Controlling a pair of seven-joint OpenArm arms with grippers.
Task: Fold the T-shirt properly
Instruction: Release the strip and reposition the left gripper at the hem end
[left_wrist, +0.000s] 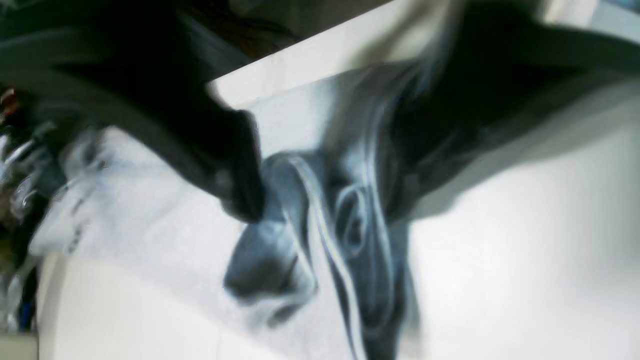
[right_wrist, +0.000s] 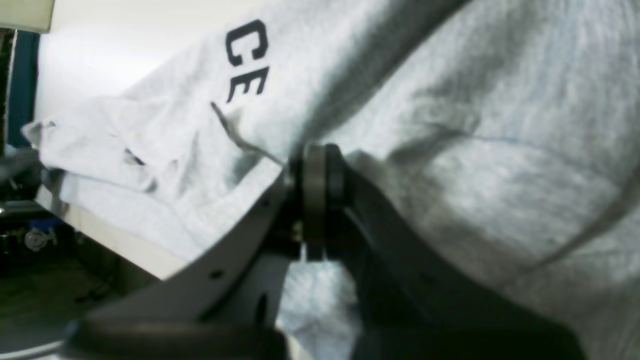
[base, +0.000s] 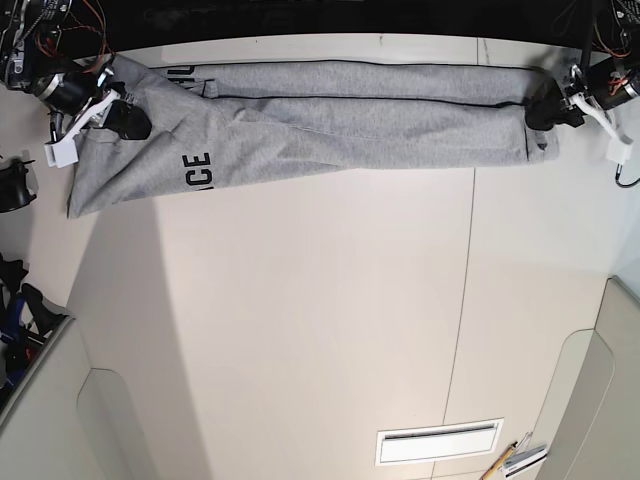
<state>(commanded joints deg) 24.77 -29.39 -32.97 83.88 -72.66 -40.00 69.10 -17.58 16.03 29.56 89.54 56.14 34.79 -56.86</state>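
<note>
— Where was the T-shirt (base: 330, 115) lying?

— It was stretched into a long, narrow band across the far side of the white table (base: 320, 320) in the base view, running from one arm to the other. Near the end on that view's left, the cloth widened and hung down a little, and black letters "ACE" (base: 197, 172) showed on it.

— And the right gripper (right_wrist: 314, 200)?

— It was at the shirt's end on the base view's left. In the right wrist view its two dark fingers (right_wrist: 320, 170) met tip to tip over the grey cloth, with none gathered between them, so it was not holding the fabric. The letters "CE" stood just above it in that view, and a loose fold of the shirt lay near the table's edge.

— The left gripper (base: 548, 108)?

— It was at the opposite end, on the base view's right, touching the bunched end of the band. The left wrist view was badly blurred: two dark fingers (left_wrist: 235, 175) stood on either side of a crumpled bunch of cloth (left_wrist: 320, 235). It seemed pinched on that bunch, though I could not tell for certain.

— Anything else on the table?

— A white slotted rectangle (base: 438, 441) was set in the surface near the front edge, and some small items (base: 518, 458) lay just beside it, too small to identify.
</note>
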